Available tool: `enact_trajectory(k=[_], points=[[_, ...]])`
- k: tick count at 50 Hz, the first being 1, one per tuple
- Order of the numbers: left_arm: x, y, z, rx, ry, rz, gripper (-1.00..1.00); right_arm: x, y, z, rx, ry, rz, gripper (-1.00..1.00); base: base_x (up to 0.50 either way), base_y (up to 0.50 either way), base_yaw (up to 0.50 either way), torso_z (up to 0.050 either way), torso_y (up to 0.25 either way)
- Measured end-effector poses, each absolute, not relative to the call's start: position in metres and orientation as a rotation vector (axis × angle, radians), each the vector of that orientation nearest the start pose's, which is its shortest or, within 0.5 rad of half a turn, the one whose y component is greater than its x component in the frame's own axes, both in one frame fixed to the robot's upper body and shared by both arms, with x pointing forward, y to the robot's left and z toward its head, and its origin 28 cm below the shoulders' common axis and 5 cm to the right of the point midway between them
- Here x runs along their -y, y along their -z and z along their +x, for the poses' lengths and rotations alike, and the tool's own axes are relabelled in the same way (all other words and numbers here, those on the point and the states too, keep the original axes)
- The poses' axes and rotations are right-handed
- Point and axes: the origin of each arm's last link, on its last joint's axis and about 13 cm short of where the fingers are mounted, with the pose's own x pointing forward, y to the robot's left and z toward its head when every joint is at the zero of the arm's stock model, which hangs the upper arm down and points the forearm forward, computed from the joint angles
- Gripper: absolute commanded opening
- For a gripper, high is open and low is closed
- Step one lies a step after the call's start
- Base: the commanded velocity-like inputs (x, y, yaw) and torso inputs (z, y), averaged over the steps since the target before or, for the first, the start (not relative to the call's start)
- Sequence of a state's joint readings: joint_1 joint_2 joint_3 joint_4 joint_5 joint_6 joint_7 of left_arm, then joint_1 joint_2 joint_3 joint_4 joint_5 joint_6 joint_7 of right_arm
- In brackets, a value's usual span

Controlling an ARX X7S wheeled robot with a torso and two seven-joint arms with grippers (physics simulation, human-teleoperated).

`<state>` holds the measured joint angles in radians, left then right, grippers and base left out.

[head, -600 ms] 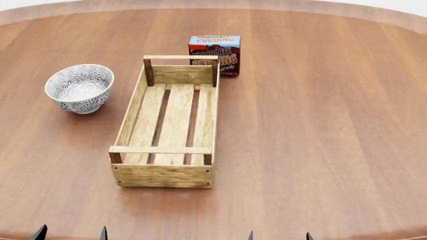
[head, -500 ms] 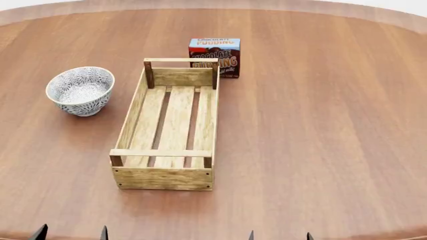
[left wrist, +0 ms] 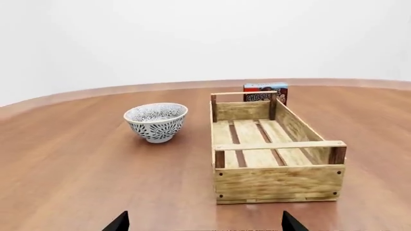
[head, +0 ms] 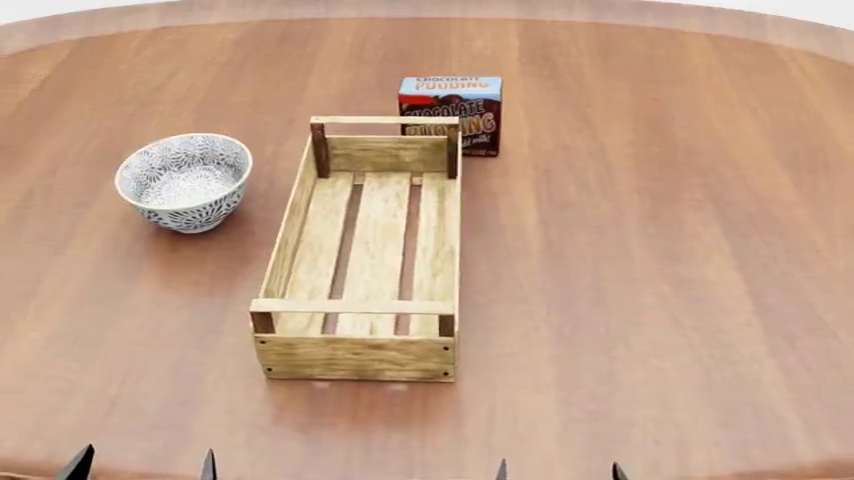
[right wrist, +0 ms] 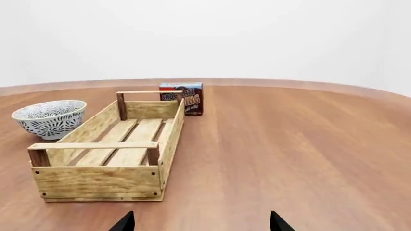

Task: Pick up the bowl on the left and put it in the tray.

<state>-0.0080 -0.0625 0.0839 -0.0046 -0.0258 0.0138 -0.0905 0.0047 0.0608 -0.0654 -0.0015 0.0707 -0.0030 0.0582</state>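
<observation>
The bowl (head: 184, 182) stands upright on the bench (head: 641, 250), left of the tray (head: 362, 250) and near its far end, apart from it with a strip of bare wood between. It is small and round, white with a dense grey-blue flower pattern inside and out, a pale rim and a narrow foot; it looks empty. The risks, as I judge them, start there: the curved, probably slick wall could slip out of a pinch, a push from the side could make it skid or tip, and a carry that runs too low could knock it against the tray's near wall. The tray is a long slatted wooden crate with low sides and darker corner posts, empty, wider than the bowl, so it should fit on the slats, though set down off-centre it might rock over a gap. Behind the tray's far right corner stands the pudding box (head: 450, 113), very close to it; a wide swing could topple it. Only the tips of the left claw (head: 143, 465) and the right claw (head: 558, 470) show at the near edge, each pair spread apart with nothing between them, both well short of the bowl.
</observation>
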Motion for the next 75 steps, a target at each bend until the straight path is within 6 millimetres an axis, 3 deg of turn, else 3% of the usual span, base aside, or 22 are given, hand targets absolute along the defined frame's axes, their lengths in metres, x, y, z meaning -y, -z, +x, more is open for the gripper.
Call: enact_trajectory(k=[48,62,75], points=[[-0.2054,-0.0099,0.2129,-0.027,-0.004,0.043,1.0,0.0959,-0.014,0.2092,0.03,-0.019,0.026,1.0,0.0,0.49,0.0,0.0,0.0],[-0.2056,-0.0092,0.2128,-0.031,-0.004,0.04,1.0,0.0949,-0.0137,0.2091,0.025,-0.018,0.003,1.0,0.02,0.03,0.0,0.0,0.0],[-0.2053,-0.0089,0.2125,-0.035,-0.002,0.039,1.0,0.0954,-0.0148,0.2084,0.033,-0.015,0.006,1.0,0.5,0.0,0.0,0.0,0.0]])
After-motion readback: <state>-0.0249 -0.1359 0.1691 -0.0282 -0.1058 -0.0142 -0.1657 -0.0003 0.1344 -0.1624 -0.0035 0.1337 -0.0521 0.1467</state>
